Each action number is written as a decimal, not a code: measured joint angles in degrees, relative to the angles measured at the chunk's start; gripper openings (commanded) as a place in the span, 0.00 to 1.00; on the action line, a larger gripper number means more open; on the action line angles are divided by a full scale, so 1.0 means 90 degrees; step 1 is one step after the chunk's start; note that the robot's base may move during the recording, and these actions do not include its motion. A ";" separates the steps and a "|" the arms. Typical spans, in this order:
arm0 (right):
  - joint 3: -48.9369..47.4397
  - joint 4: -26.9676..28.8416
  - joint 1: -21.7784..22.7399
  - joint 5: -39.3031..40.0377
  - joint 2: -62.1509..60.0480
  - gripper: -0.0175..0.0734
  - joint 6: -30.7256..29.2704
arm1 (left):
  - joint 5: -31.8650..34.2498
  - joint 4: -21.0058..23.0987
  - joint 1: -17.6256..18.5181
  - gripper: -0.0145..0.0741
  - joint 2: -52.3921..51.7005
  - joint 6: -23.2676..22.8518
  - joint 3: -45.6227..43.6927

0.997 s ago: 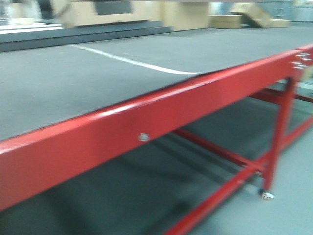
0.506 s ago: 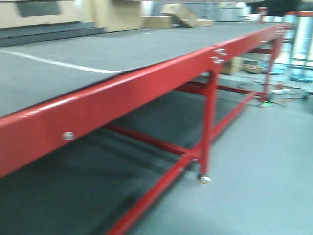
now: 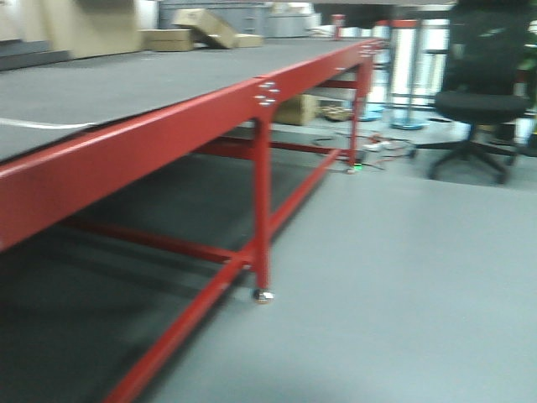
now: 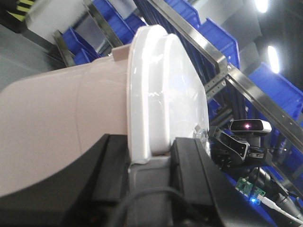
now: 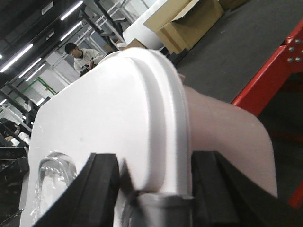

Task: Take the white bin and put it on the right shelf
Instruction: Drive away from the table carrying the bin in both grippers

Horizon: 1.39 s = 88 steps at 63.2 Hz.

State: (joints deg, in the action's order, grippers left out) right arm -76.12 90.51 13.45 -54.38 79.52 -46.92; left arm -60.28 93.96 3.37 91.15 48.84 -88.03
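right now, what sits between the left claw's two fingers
Between the fingers of the left claw sits the white bin, its lidded rim filling the gap, per the left wrist view.

**Bin's rim lost behind the tools**

The front view is smeared throughout. There the worktop (image 3: 126, 84) runs off the left edge and a chair (image 3: 482, 105) is cropped at the top. In the left wrist view the bin (image 4: 57, 123) runs off the left edge, its rim end covered by the left tool (image 4: 149, 151). The right tool (image 5: 156, 165) likewise covers the rim and is cut off below. A distant person (image 5: 78, 54) is too small to make out.
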 measured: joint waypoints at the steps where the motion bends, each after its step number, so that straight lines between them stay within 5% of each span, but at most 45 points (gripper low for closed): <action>1: 0.0000 0.0000 0.0000 0.0000 0.0000 0.26 0.0000 | 0.0000 0.0000 0.0000 0.03 0.0000 0.0000 0.0000; 88: 0.0000 0.0000 0.0000 0.0000 0.0000 0.26 0.0000 | 0.0011 0.0000 0.0000 0.03 0.0000 0.0000 0.0000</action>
State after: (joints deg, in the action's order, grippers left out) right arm -76.12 90.51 13.45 -54.38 79.52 -46.92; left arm -60.18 93.96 3.37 91.15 48.84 -88.03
